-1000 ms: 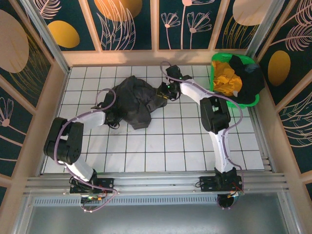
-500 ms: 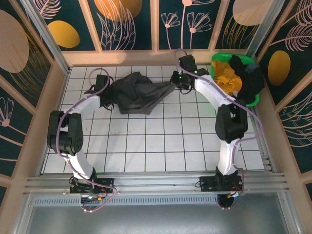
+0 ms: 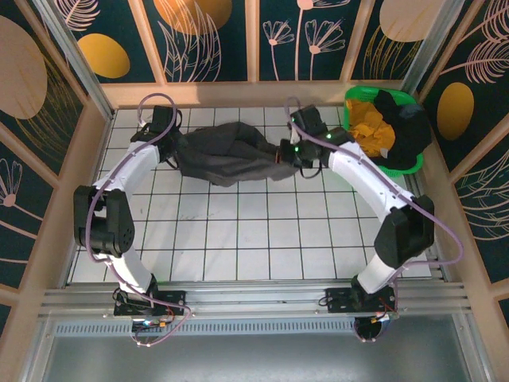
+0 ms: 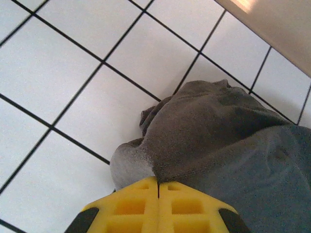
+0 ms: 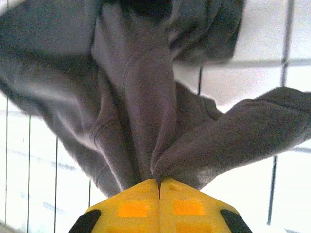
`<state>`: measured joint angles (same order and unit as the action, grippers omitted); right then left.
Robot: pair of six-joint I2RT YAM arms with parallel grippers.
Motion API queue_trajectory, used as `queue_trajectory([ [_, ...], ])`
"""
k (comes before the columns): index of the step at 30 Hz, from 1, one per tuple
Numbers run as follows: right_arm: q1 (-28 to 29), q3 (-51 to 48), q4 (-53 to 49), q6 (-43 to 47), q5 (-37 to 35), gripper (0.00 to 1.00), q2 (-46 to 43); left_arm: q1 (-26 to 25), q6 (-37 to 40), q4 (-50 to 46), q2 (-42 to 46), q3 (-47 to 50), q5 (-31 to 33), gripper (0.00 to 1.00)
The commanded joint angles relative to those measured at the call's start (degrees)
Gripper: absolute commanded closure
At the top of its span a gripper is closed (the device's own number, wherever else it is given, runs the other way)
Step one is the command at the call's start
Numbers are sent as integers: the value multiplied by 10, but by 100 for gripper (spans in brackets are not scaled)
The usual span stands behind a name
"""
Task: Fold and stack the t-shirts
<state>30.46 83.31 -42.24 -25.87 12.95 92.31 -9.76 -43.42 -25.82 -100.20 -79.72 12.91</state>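
Observation:
A charcoal-black t-shirt [image 3: 227,153] hangs stretched between my two grippers near the back of the tiled table. My left gripper [image 3: 176,151] is shut on its left end, where bunched cloth [image 4: 204,131] comes out of the closed yellow fingers [image 4: 131,204]. On the other end my right gripper [image 3: 285,153] is shut, with folds of the same t-shirt [image 5: 141,111] pinched at the fingertips [image 5: 184,201]. A mustard-yellow t-shirt [image 3: 370,127] and a black one [image 3: 406,127] lie heaped in the green basket [image 3: 407,165] at the back right.
White tiles [image 3: 262,231] cover the table in front of the shirt. A wooden back wall [image 3: 238,94] runs close behind the grippers, and side rails close in the table left and right. The basket stands just behind my right arm.
Both grippers have closed on the charcoal t-shirt and lifted it, moving apart, only the left one toward the back wall. The shirt went from a crumpled heap to a band stretched between them.

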Motion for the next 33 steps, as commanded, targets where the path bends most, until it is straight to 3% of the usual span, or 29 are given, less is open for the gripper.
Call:
queue_trajectory([
  [1, 17, -81, -6, 25, 101, 100, -15, 2, 27, -33, -4, -9, 38, 100],
  [4, 34, -128, 2, 50, 206, 98, 26, 2, 35, -30, -22, 3, 45, 100],
  [6, 39, -142, 8, 52, 202, 78, 32, 2, 36, -33, -25, 7, 43, 98],
  [8, 30, -141, 15, 48, 190, 56, 25, 1, 35, -39, -15, 12, 32, 76],
  [10, 13, -129, 13, 43, 169, 50, 19, -4, 25, -50, 1, 21, 15, 66],
  [16, -47, -92, 26, 30, 122, 50, 25, -97, -83, -79, 76, 100, -105, 60],
  [22, -59, -65, 65, 10, 91, 53, 32, -188, -279, 23, 144, 269, -247, 61],
  [33, -54, -91, 99, -10, 106, 55, 25, -229, -425, 125, 156, 381, -290, 65],
])
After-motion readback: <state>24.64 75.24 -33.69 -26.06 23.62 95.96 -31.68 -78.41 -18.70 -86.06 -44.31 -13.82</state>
